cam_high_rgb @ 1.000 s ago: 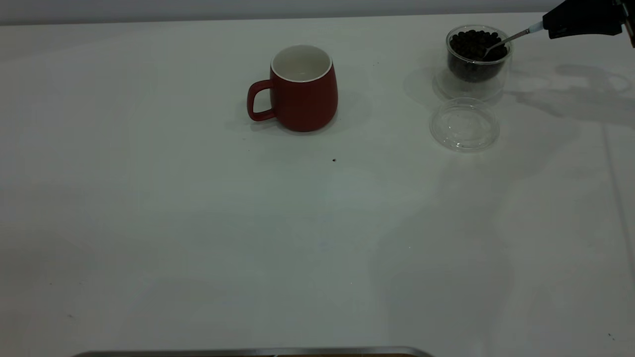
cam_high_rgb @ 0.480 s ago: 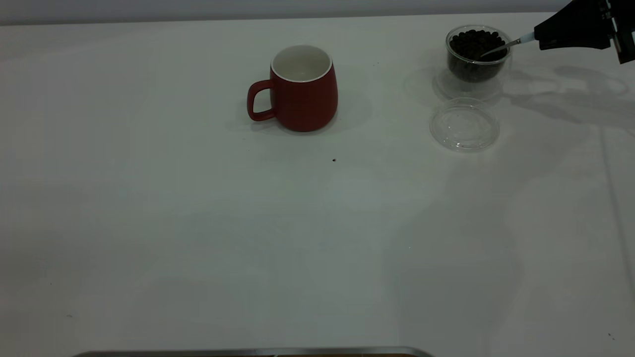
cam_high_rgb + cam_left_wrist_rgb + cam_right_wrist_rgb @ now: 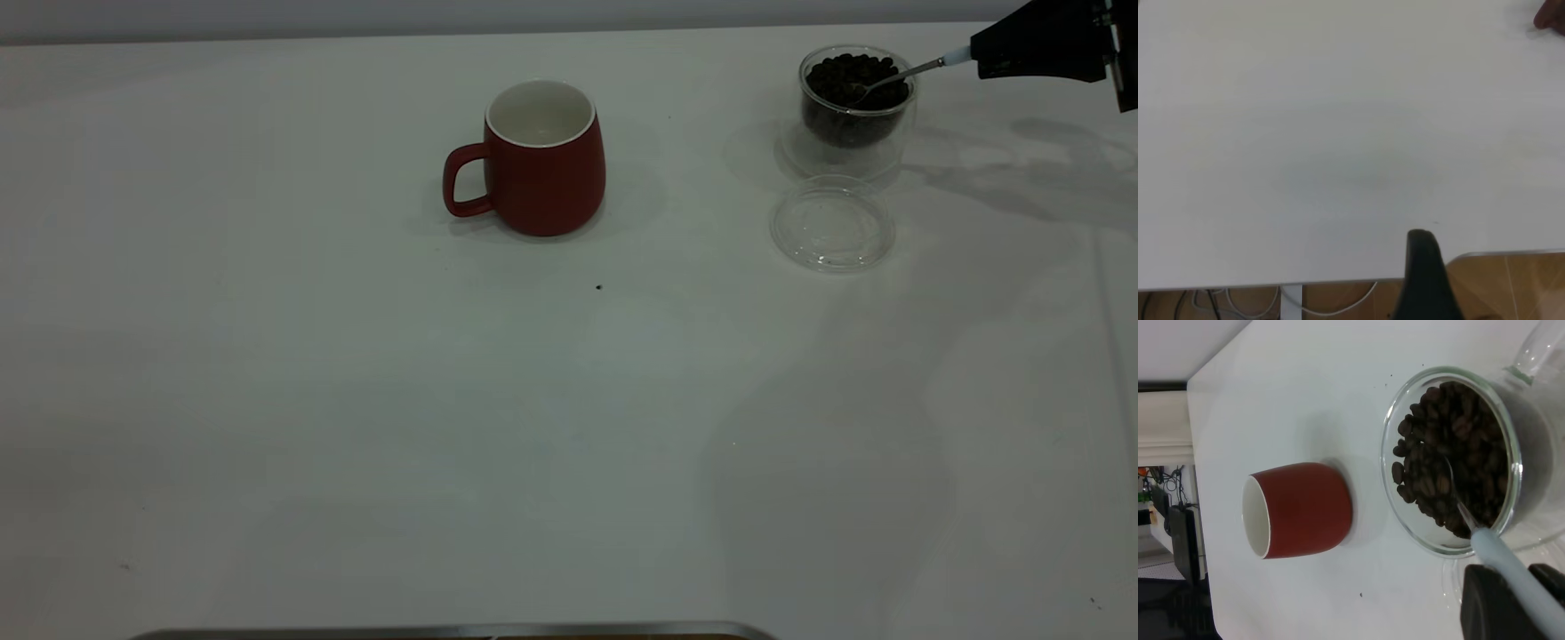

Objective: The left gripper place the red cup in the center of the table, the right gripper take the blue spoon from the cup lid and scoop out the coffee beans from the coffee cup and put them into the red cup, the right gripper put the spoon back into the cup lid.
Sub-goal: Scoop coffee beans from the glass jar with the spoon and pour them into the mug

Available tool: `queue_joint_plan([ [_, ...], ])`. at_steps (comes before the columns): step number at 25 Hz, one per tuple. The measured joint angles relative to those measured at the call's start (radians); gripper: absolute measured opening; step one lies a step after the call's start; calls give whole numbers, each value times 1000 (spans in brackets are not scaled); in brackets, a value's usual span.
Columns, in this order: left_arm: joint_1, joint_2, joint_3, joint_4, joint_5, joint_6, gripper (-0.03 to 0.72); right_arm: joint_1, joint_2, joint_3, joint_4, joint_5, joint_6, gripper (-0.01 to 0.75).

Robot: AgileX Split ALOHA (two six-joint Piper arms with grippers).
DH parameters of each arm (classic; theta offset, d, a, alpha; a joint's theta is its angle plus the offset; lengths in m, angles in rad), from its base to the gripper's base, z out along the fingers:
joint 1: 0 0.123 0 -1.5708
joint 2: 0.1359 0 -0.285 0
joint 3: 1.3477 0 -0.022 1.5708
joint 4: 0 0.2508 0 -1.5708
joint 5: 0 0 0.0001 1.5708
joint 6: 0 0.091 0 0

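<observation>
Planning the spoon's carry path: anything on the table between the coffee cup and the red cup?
Nothing: in the exterior view only bare table separates the coffee cup from the red cup. The cup lid lies nearer the camera, off that line.

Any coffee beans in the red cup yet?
No: the red cup shows only its bare white inside, while the coffee beans sit in the coffee cup.

Red cup (image 3: 544, 169) dark red, white inside; coffee beans (image 3: 852, 78) dark brown.
</observation>
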Motion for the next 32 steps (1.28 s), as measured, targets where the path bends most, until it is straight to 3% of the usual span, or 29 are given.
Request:
queue_joint_plan([
  [32,0,0,0,0,0,0,587,-38,1,0,97,41,-47,104],
])
